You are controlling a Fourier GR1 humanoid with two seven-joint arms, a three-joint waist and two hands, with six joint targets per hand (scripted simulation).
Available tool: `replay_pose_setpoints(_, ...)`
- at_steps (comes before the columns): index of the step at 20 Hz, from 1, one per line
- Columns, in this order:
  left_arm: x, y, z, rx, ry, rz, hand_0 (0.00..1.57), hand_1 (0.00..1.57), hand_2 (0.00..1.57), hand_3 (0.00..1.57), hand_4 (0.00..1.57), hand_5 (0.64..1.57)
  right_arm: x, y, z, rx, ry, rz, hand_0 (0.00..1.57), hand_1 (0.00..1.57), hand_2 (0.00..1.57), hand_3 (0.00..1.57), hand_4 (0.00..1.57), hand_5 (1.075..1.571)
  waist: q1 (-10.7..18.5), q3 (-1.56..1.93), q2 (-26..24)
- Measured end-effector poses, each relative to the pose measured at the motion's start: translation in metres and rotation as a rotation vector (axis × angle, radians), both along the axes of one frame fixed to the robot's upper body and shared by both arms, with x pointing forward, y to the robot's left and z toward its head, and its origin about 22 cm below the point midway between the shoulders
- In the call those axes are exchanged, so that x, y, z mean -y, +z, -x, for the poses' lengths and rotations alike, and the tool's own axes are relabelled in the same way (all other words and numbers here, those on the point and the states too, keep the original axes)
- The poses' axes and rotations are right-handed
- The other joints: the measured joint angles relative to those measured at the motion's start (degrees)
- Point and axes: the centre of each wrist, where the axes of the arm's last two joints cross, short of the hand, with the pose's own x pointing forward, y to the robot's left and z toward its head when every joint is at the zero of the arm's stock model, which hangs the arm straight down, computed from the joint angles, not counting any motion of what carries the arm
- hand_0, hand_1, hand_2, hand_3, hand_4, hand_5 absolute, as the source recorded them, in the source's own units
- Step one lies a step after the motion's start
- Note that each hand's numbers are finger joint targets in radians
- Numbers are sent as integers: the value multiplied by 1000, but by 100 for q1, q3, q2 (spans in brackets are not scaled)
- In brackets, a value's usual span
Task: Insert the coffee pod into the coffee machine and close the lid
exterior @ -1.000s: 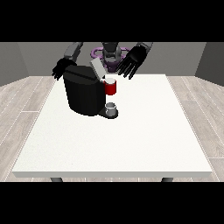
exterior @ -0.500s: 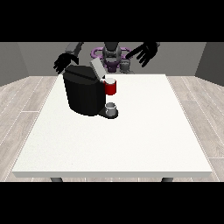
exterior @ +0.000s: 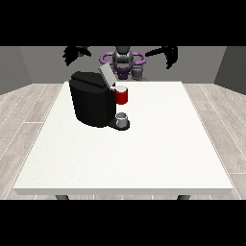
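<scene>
Front view: coffee machine (exterior: 94, 103) below both hands (exterior: 77, 54).

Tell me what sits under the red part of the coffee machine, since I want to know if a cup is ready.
A small grey cup stands on the coffee machine base, below the red part. Its inside is hidden.
</scene>
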Motion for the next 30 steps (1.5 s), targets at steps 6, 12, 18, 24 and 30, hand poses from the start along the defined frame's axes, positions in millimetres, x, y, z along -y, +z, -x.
replay_pose_setpoints(6, -4, -31, 24, -54, 37, 101, 0, 0, 0, 0, 0, 1571, 4, 39, -16, 51, 98, 28, 0, 0, 0, 0, 0, 1571, 221, 1, -170)
replay_pose_setpoints(12, 5, -42, 39, -64, 22, 197, 0, 0, 0, 0, 0, 1571, 2, 59, -29, 84, 160, 59, 0, 0, 0, 0, 137, 1571, 604, 4, -97)
replay_pose_setpoints(18, 10, -34, 47, -33, 24, 232, 0, 0, 0, 0, 112, 1571, -18, 67, -41, 114, 219, 97, 0, 0, 0, 0, 0, 1571, 780, 5, 121)
replay_pose_setpoints(24, 12, -27, 62, -20, 23, 252, 0, 0, 0, 0, 0, 1571, -14, 60, -48, 102, 232, 84, 0, 0, 0, 0, 0, 1571, 934, 6, 309)
replay_pose_setpoints(30, 17, -12, 71, 23, 26, 271, 0, 0, 0, 0, 0, 1571, -18, 59, -66, 104, 227, 65, 0, 0, 0, 0, 0, 1571, 1012, 5, 692)
